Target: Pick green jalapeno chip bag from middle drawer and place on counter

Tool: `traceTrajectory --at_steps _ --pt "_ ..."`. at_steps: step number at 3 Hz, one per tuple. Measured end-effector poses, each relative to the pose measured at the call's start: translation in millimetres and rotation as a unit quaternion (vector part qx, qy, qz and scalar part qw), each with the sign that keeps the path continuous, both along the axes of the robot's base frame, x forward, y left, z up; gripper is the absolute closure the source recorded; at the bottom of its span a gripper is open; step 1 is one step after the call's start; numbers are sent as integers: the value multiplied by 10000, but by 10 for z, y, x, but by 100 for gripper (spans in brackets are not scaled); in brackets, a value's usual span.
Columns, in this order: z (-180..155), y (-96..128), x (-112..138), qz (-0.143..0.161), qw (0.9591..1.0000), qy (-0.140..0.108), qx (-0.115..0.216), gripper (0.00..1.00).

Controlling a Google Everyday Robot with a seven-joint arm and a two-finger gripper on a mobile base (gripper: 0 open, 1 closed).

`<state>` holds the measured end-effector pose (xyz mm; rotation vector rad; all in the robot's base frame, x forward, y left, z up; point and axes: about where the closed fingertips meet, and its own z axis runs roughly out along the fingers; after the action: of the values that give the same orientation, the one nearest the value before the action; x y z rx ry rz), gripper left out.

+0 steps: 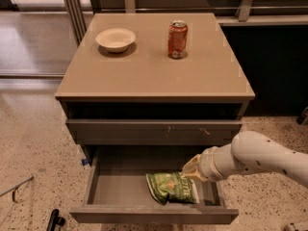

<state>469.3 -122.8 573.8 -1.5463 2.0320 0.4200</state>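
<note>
**Grabbing the chip bag out of the drawer: how we'd play it**

The green jalapeno chip bag [172, 187] is lying flat in the open middle drawer [120, 189]. It's in the right half, close to the drawer's front wall, and below the front edge of the worktop [154, 78]. The gripper [191, 167] hangs just over the bag's upper-right corner, really close to it. We honestly can't tell from this angle whether it's spread or closed.

So we reckon this is the reach-and-grasp step. The bag looks crinkly and slippery, so we'd come straight down on the puffy middle instead of nipping that corner, which could tear or slide away. We'd also watch the drawer's right wall and the scratched drawer front [154, 129] above, since the arm comes in from the right with little room. Then lift straight up before swinging anywhere.

For the drop, we'd aim near the front edge, well apart from the bowl [115, 39] at the back-left and the soda can [177, 39] near the middle.
</note>
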Motion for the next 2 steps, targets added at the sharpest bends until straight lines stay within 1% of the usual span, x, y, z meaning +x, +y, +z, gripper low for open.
traceTrajectory --at_steps 1,2 --pt "-169 -40 -3 57 10000 57 -3 100" --pt "-409 23 7 218 9997 92 -10 84"
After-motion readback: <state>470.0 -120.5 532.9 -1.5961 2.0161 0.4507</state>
